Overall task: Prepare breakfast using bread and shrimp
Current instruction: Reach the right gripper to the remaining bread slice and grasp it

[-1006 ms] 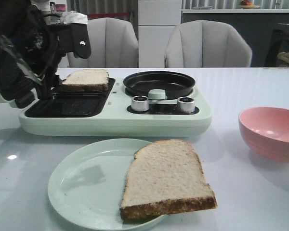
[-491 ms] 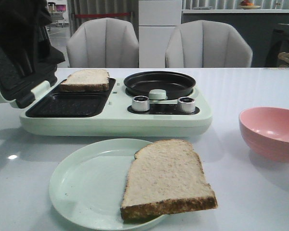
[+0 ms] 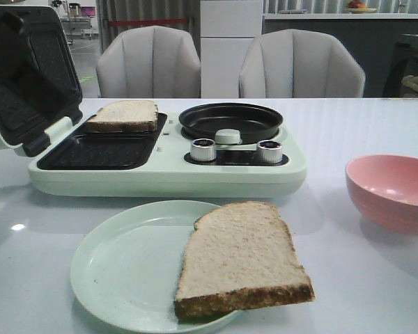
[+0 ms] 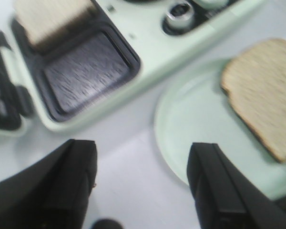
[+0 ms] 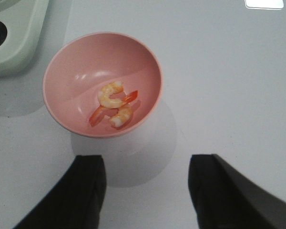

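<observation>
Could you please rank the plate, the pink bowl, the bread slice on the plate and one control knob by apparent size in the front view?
1. Plate
2. Bread slice, inflated by nearness to the camera
3. Pink bowl, partly cropped
4. Control knob

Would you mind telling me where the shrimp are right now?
The shrimp lie in the bottom of the pink bowl, which stands on the table's right side in the front view, to the right of the green breakfast maker.

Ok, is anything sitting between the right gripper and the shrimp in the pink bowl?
Nothing visible does. The right gripper hangs open above the bare table, and the shrimp lie uncovered at the bottom of the pink bowl, with only the bowl's near rim between them.
</observation>
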Robot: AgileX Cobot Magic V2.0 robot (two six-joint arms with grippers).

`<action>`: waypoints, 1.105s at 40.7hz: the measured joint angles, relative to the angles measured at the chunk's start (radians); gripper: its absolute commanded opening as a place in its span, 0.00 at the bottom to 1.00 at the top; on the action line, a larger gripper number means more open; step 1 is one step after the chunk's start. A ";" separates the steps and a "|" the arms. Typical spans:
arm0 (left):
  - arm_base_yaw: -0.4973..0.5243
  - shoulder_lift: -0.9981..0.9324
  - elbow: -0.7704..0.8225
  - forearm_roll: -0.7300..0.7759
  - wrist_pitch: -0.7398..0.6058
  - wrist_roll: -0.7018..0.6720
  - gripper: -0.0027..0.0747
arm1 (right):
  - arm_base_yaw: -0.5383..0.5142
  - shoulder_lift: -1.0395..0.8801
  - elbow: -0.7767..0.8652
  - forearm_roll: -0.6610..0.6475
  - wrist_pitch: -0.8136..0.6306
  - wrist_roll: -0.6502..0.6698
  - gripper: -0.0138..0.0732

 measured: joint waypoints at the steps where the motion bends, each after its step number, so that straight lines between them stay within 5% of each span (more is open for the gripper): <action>1: 0.000 -0.014 0.001 -0.042 0.013 0.025 0.62 | 0.000 0.000 0.000 0.000 0.000 0.000 0.73; 9: 0.000 -0.137 0.005 -0.372 0.049 0.249 0.62 | 0.000 0.000 0.000 0.000 0.000 0.000 0.73; 19: 0.001 -0.378 0.039 -0.458 0.035 0.302 0.62 | 0.000 0.000 0.000 0.034 0.002 0.000 0.73; 27: 0.030 -0.534 0.135 -0.463 0.034 0.273 0.62 | 0.027 0.057 -0.010 0.230 0.047 -0.065 0.73; 35: 0.030 -0.562 0.184 -0.466 -0.049 0.267 0.62 | 0.160 0.238 -0.025 0.473 0.117 -0.248 0.73; 45: 0.030 -0.562 0.186 -0.466 -0.071 0.267 0.62 | 0.314 0.486 -0.027 0.732 0.028 -0.375 0.73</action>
